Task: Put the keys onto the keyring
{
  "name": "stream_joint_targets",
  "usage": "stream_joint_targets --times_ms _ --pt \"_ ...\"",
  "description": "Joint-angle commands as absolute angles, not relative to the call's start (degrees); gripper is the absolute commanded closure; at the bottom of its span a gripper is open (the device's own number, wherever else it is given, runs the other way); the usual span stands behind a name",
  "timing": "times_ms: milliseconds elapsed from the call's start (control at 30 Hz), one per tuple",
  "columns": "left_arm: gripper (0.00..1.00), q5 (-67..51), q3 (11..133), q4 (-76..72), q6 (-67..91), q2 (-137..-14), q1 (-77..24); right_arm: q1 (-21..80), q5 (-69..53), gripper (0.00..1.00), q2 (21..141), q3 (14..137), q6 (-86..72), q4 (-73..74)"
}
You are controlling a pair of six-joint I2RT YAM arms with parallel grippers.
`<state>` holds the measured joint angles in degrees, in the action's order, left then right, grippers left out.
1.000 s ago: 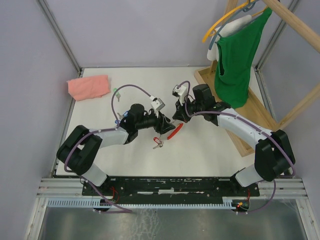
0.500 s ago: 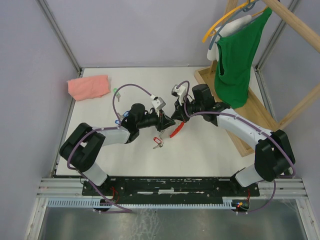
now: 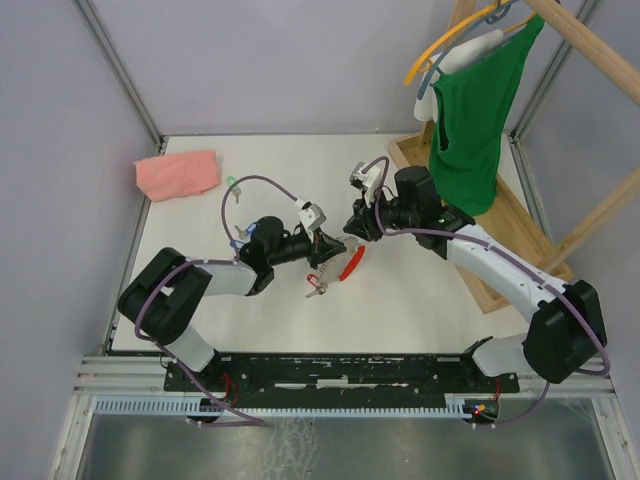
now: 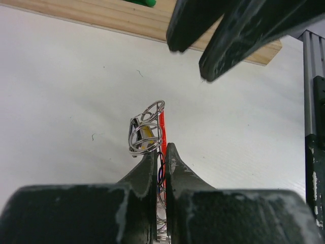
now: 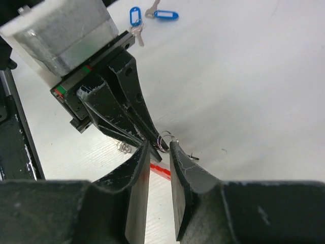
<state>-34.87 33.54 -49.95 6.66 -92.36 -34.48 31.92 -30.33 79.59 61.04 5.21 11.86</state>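
Your worktop [image 3: 400,300], left to right:
- green key [image 3: 231,183], lying apart at the back;
- blue keys [image 5: 163,14], a pair;
- red key [image 3: 317,287];
- left gripper [image 4: 161,152], fingers clamped on the keyring [image 4: 146,127], lifted, loops and red band jutting past the tips;
- right gripper [image 5: 158,146], fingers narrowly parted, holding nothing, tips near those loops.

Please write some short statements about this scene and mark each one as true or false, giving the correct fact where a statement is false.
The left claw is shut on the keyring. True.
The right claw holds a blue key. False: it is open and empty; the blue keys lie on the table.
The pink cloth lies at the table's far left. True.
The green garment lies flat on the table. False: it hangs from a wooden rack.
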Motion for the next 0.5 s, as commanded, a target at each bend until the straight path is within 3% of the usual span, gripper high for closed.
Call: stream_joint_targets --times_ms 0,333,467 --pt "0.97 -36.5 33.7 -56.8 0.0 -88.9 -34.5 32.2 -27.6 0.69 75.5 60.5 5.8 10.7" --pt "0.97 -37.7 32.5 -50.2 -16.7 -84.4 -35.2 33.5 -30.9 0.58 70.8 54.5 25.2 9.8" --pt "0.97 -31.6 31.9 -47.9 -25.9 -81.8 -37.5 35.1 -33.0 0.57 69.1 52.1 33.5 8.2"
